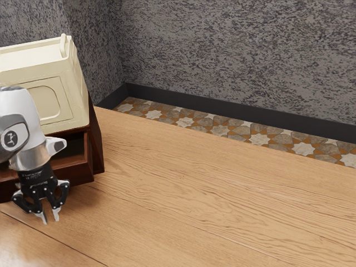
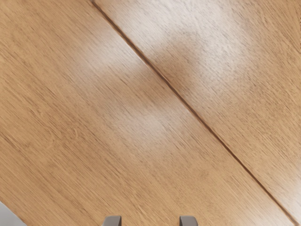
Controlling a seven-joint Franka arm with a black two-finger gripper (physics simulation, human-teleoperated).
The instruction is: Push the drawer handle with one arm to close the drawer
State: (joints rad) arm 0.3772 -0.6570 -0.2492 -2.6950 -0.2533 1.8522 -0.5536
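Note:
In the exterior view my gripper (image 1: 50, 216) points down in front of the dark brown drawer (image 1: 83, 171), its two fingertips apart with nothing between them. The drawer stands pulled out of its reddish-brown cabinet (image 1: 95, 133), its hollow inside partly visible. My arm covers part of the drawer front, and I cannot make out the handle. In the wrist view the gripper (image 2: 150, 221) has its two tips well separated over bare wood.
A cream-coloured box (image 1: 55, 92) with a raised rim rests on top of the cabinet. The wooden table (image 1: 211, 189) stretches toward the exterior view's right. Behind it are a patterned tile floor (image 1: 222, 131) and a grey wall (image 1: 233, 50).

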